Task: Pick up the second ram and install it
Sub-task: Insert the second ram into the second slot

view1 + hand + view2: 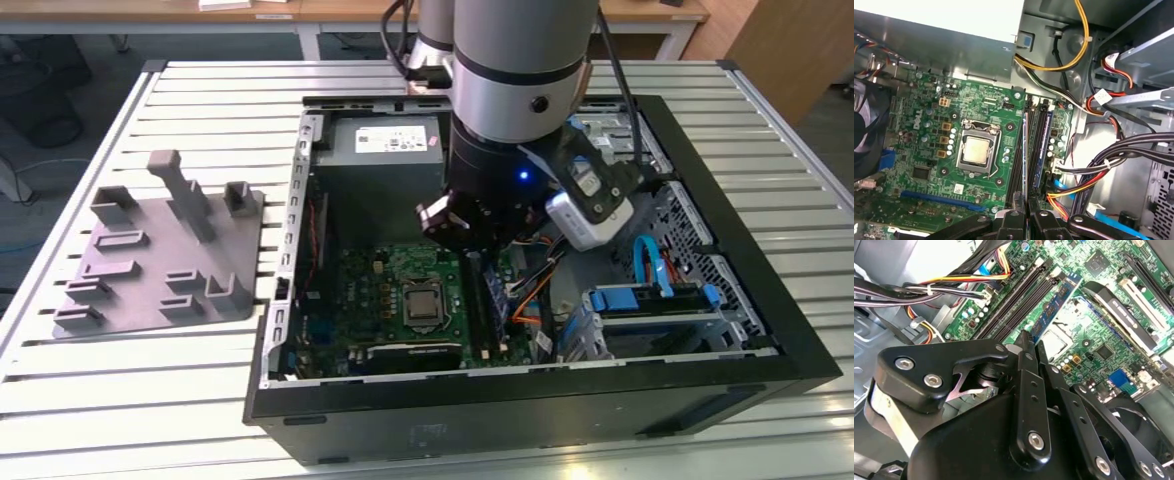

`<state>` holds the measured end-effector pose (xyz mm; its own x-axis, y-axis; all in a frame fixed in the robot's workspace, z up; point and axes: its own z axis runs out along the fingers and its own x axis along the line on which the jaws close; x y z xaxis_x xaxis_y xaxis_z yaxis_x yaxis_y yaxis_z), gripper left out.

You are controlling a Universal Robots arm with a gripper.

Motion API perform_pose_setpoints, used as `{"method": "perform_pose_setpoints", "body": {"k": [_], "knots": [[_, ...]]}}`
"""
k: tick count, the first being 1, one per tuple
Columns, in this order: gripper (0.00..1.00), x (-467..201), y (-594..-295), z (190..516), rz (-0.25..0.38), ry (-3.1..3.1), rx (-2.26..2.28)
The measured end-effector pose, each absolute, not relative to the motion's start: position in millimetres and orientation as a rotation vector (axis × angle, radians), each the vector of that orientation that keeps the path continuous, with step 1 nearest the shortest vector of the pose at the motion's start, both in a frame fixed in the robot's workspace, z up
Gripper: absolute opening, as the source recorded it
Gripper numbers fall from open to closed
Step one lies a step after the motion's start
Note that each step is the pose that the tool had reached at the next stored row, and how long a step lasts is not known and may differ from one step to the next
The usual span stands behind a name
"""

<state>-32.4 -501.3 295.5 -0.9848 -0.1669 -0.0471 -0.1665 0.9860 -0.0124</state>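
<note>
Slatted metal table (200,95). An open case (761,330) lies flat on it, with a grey plate (147,260) beside it on the exterior view's left. The arm (521,70) reaches down into the case, over the memory slots.

Gripper (1027,202): the fingers are drawn close on either side of the ram (1025,150) near its middle, and appear to pinch it. The ram stands on edge along the slot nearest the socket (976,150). Another stick (1046,145) stands a few slots over, toward the cables (1094,165). Can't tell whether the ram is fully down or its latches are closed.

Risks, as I judge them:
- The grip is near the middle only, so a downward push could seat one end and leave the other end riding high.
- If the notch is off, pressure would flex the board (929,165) rather than seat the ram.
- The cables lie close by, so the fingers could snag them when they move.

Print:
- White label (396,140) on the power supply, too small to read.
- White maker's mark and component lettering on the board, nothing worth transcribing.
</note>
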Motion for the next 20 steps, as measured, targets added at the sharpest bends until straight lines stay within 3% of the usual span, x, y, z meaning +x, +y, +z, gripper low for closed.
{"method": "perform_pose_setpoints", "body": {"k": [20], "knots": [[0.14, -32.4, -501.3, 294.0, -0.019, 3.094, -0.009]]}}
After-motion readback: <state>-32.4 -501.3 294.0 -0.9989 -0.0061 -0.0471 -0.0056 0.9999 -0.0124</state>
